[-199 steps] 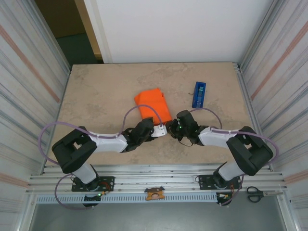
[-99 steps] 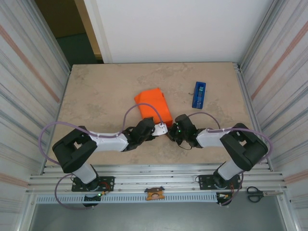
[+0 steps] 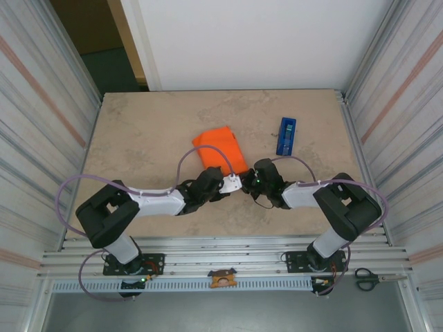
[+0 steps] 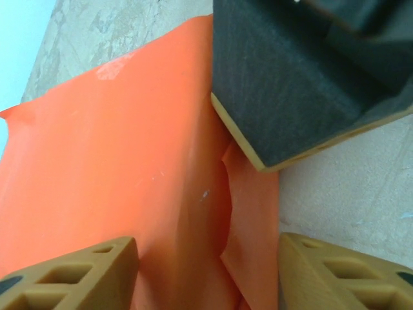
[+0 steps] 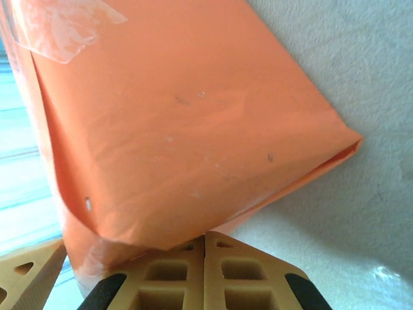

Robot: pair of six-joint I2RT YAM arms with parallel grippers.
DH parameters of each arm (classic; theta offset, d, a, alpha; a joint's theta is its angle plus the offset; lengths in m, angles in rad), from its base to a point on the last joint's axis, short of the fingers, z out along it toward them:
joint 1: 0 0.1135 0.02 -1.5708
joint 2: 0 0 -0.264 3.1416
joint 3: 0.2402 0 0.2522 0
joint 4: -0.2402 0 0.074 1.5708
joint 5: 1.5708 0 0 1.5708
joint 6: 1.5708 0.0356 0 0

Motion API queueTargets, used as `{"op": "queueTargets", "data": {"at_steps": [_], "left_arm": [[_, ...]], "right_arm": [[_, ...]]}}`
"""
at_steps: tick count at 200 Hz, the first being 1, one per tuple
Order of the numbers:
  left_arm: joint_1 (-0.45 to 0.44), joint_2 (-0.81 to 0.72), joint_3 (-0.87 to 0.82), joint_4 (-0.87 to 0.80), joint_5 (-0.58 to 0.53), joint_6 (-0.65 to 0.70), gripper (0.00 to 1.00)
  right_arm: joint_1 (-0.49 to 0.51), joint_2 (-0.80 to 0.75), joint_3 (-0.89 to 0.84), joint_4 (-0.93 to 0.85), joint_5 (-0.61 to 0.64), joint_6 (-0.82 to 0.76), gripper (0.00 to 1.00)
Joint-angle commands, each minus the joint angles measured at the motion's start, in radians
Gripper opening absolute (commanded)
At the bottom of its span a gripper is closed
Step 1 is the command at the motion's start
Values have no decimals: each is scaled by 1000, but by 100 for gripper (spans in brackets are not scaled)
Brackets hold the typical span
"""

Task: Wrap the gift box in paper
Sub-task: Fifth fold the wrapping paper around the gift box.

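Note:
The paper (image 3: 220, 148) is folded into an orange parcel mid-table, and the gift box is hidden inside it. A strip of clear tape (image 5: 61, 26) sticks to the paper (image 5: 187, 123). My left gripper (image 3: 233, 184) is at the parcel's near edge. In the left wrist view my left gripper (image 4: 206, 261) is open, its fingers (image 4: 71, 278) astride a loose fold of the paper (image 4: 129, 148). My right gripper (image 3: 246, 181) is shut with its tips (image 5: 205, 258) against the parcel's near corner. Its dark pad (image 4: 290, 84) rests on the paper flap.
A blue tape dispenser (image 3: 286, 135) lies to the right of the parcel. Scissors (image 3: 367, 279) sit on the rail at the near right. Ribbed metal walls (image 3: 41, 124) close in both sides of the table (image 3: 138, 138).
My right gripper's jaws have come shut and its wrist has edged toward the parcel. The parcel has stayed in place. The left gripper stays at the near edge.

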Motion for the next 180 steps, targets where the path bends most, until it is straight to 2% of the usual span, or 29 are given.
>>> {"op": "queueTargets", "data": {"at_steps": [1,42,75,108,180], "left_arm": [[7,18,17,-43,39,-47,66],[19,-7,7,-25,36,-37,74],[41,-6,3,2,51,-43,76],[58,9,11,-14,84,-63,70],[65,52,7,0,66,-108,55]], "right_arm": [[-11,12,-4,41,-1,20,7],[-22,18,-3,44,-9,17,7],[-23,19,0,41,-10,16,7],[-26,23,3,40,-15,16,7],[-28,16,8,27,-14,13,7]]}}
